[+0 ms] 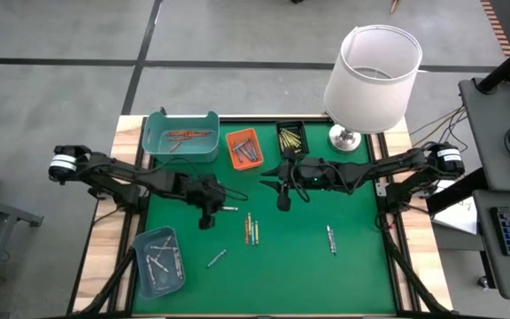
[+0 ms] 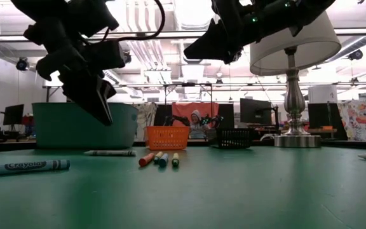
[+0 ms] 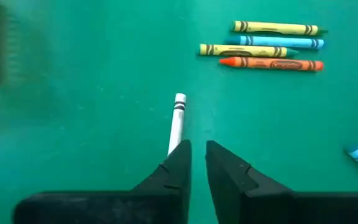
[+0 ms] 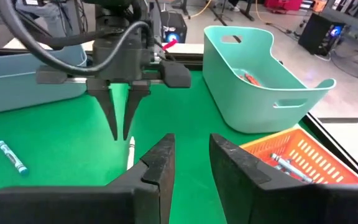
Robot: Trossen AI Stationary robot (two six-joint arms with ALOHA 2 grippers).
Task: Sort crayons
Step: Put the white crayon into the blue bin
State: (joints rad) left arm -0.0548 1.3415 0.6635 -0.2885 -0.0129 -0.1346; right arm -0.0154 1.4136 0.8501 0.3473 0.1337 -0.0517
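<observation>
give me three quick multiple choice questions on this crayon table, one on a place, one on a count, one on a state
1. Where does the white crayon lie?
A. in the teal bin
B. on the green mat by the left gripper
C. under the lamp

2. How many crayons lie in the cluster on the mat?
A. two
B. four
C. seven

3. How does the right gripper stand?
A. open, empty
B. shut on a crayon
C. resting in the orange basket

Key: 1 B, it lies on the mat at the fingertips. 2 B, two yellow, one blue, one orange. 3 A, there is a bare gap between its fingers.
</observation>
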